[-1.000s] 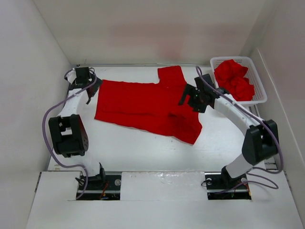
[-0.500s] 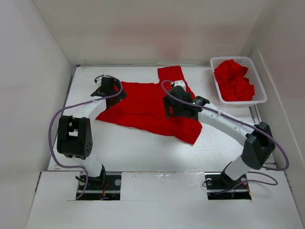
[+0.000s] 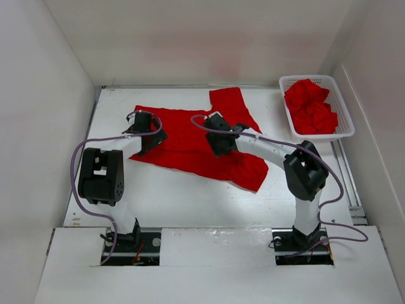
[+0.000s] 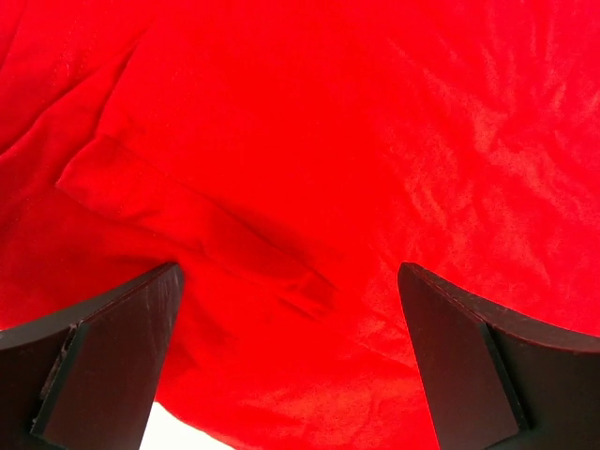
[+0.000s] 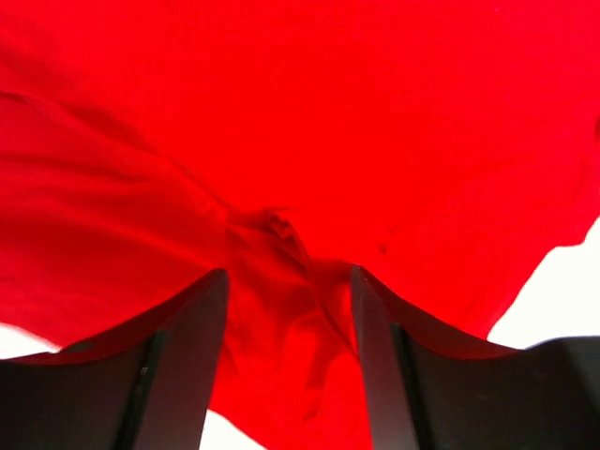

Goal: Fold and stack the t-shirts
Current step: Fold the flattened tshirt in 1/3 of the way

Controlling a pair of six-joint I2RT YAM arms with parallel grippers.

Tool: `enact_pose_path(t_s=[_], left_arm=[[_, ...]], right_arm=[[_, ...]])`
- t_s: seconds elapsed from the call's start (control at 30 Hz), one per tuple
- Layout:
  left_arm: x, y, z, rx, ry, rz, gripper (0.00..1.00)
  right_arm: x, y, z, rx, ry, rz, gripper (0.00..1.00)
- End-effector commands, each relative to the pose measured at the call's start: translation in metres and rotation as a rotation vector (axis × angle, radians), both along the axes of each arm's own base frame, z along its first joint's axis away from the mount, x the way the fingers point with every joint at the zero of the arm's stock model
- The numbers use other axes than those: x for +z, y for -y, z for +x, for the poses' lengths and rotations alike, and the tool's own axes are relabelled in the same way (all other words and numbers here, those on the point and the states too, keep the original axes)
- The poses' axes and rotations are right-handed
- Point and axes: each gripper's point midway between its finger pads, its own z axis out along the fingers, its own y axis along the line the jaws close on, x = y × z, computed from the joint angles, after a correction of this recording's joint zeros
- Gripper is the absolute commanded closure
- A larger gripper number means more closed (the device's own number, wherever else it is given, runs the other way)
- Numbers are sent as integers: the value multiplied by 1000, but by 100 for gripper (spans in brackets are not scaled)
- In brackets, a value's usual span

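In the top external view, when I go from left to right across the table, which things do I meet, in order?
left tool → right tool → white mesh basket. The spread red t-shirt lies under both tools, so its place in the order is unclear.

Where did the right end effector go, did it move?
Yes. The right end effector went left, away from the basket, and is now over the middle of the spread shirt.

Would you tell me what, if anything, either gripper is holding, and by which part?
Left gripper: open, nothing held. Right gripper: a raised fold in the spread t-shirt sits between its fingers; a firm grip cannot be told.
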Motion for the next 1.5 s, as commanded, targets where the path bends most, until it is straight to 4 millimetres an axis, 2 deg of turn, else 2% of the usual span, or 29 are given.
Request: enact_pose_path(t_s=[0.0, 0.07, 0.1, 0.17, 0.2, 0.3, 0.4, 0.43, 0.47, 0.5, 0.53, 0.6, 0.63, 0.67, 0.73, 0.77, 0.8, 0.83, 0.87, 0.9, 0.97, 1.1, 1.17, 1.23, 1.3, 1.33, 1.37, 1.43, 1.47], left_arm=[[-6, -8, 0, 3, 0, 1, 0], [-9, -12, -1, 12, 0, 1, 0], [-9, -12, -1, 12, 0, 1, 0], [-12, -12, -5, 12, -11, 2, 0], [-12, -12, -5, 12, -11, 2, 0], [-11, -12, -7, 12, -10, 2, 0], [-11, -12, -7, 12, -10, 2, 0], [-12, -12, -9, 12, -19, 3, 0], [-12, -14, -9, 18, -18, 11, 0], [-12, -14, -9, 18, -18, 12, 0], [-12, -14, -9, 27, -17, 5, 0], [-13, -14, -11, 27, -26, 6, 0], [-10, -14, -10, 27, -17, 5, 0], [-10, -14, -10, 27, -17, 5, 0], [-10, -16, -10, 33, -16, 13, 0], [-10, -16, -10, 33, -16, 13, 0], [-13, -16, -13, 32, -25, 14, 0], [-9, -16, -10, 33, -7, 12, 0], [-8, -16, -10, 33, -7, 12, 0], [-8, -16, -10, 33, -7, 12, 0], [-5, -16, -9, 33, 2, 11, 0], [-2, -14, -9, 27, 10, 2, 0], [2, -14, -8, 27, 19, 1, 0], [2, -14, -8, 27, 20, 1, 0], [5, -14, -5, 27, 29, 0, 0], [7, -14, -7, 27, 27, 0, 0], [7, -14, -7, 27, 27, 0, 0], [12, -12, -3, 22, 36, -8, 0], [13, -12, -3, 22, 36, -8, 0]], right_arm=[[12, -1, 21, 0, 41, 13, 41], [8, 2, 26, -23, 40, 9, 45], [1, 7, 29, -63, 35, 5, 53], [0, 12, 35, -109, 49, 4, 60], [1, 15, 37, -136, 61, 3, 67], [5, 25, 44, -255, 104, 21, 77], [10, 37, 46, -389, 127, 63, 98], [22, 46, 45, -443, 141, 83, 100], [25, 46, 42, -517, 140, 138, 100], [29, 59, 43, -598, 146, 163, 100], [29, 66, 34, -654, 120, 178, 100], [44, 64, 25, -740, 106, 308, 100], [37, 71, 14, -771, 82, 319, 100], [54, 71, 9, -776, 94, 383, 100], [57, 70, -3, -857, 61, 485, 100], [51, 73, -8, -878, 41, 517, 100], [63, 69, -13, -904, 40, 606, 100], [64, 64, -17, -903, 2, 665, 100], [55, 67, -24, -926, -19, 686, 100], [67, 62, -23, -928, -9, 768, 100], [72, 53, -26, -945, -36, 856, 100], [85, 54, -14, -996, 2, 937, 100], [77, 58, -10, -1027, 0, 914, 100], [83, 63, 8, -1053, 43, 948, 100], [76, 60, 23, -1071, 34, 971, 99], [84, 56, 33, -1045, 37, 990, 94], [76, 53, 43, -1030, 29, 980, 83], [74, 45, 49, -987, 11, 960, 73], [81, 41, 54, -954, 15, 964, 66]])
